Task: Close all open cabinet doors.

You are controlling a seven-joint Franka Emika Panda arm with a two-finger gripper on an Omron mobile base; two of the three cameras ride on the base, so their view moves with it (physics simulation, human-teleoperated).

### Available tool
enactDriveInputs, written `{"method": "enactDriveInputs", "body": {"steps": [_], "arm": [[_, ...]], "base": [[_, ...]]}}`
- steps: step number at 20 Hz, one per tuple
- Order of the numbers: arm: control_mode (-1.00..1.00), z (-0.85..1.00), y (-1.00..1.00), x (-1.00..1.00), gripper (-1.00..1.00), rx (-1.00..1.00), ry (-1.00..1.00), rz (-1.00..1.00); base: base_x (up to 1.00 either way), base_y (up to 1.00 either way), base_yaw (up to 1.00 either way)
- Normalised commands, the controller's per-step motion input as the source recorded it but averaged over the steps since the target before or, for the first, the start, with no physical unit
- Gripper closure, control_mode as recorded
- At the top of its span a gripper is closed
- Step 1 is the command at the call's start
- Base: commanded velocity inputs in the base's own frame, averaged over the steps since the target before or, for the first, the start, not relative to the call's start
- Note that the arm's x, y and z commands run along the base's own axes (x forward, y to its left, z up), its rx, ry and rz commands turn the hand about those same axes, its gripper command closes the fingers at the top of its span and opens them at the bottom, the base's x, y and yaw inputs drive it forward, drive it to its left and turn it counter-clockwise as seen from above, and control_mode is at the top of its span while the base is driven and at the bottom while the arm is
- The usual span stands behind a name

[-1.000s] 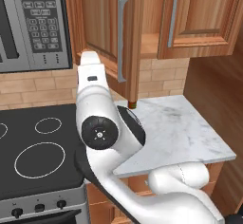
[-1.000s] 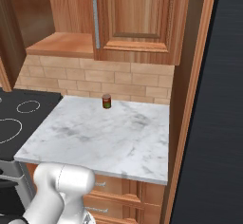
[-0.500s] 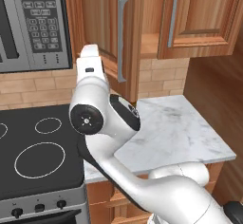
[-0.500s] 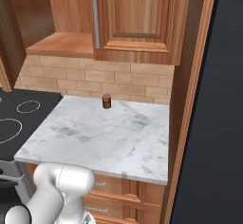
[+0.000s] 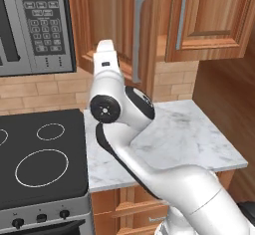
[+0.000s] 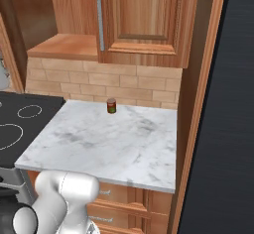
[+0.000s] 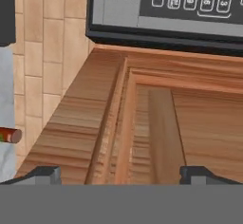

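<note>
Since the earlier pictures the arm point(image 5: 124, 124) has been rising and leaning toward the cabinets, its elbow joint now sitting higher over the tabletop point(image 5: 199, 134); the right base view is showing the open door at its left edge swung partway toward closed.

Going left to right in the left base view: the microwave point(image 5: 35, 25) is hanging over the black stove point(image 5: 40, 159), and beside it the open cabinet door point(image 5: 117, 27) is standing out toward the room, reddish-brown wood with a raised panel and a long vertical silver handle point(image 5: 137, 40). Right of it the closed cabinet door point(image 5: 211, 17) is lying flush, with its own silver handle point(image 5: 181, 17). In the right base view the open cabinet's shelf point(image 6: 67, 44) is showing bare next to that closed door point(image 6: 146, 20).

The arm is reaching up from the lower right, its wrist pressing close to the open door's lower edge. In the hand view the fingers point(image 7: 43, 174) are standing wide apart with nothing between them, and the gripper point(image 7: 121, 175) is facing the door's panelled wood point(image 7: 142, 133) close up, the microwave's keypad point(image 7: 190, 2) beyond.

A small can point(image 6: 111, 105) is standing on the marble tabletop near the brick wall point(image 6: 99, 82), well apart from the arm.
</note>
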Motion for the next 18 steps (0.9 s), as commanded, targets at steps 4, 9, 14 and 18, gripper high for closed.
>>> {"method": "enactDriveInputs", "body": {"steps": [4,9,14,18], "arm": [[-1.0,0.0,-0.2,0.83,-1.0,0.0,0.0,0.0],[-1.0,0.0,-0.27,0.72,-1.0,0.0,0.0,0.0],[-1.0,0.0,-0.34,0.69,-1.0,0.0,0.0,-0.02],[-1.0,0.0,-0.37,0.72,-1.0,0.0,0.01,-0.02]], "base": [[0.0,0.0,0.0],[0.0,0.0,0.0],[0.0,0.0,0.0],[0.0,0.0,0.0]]}}
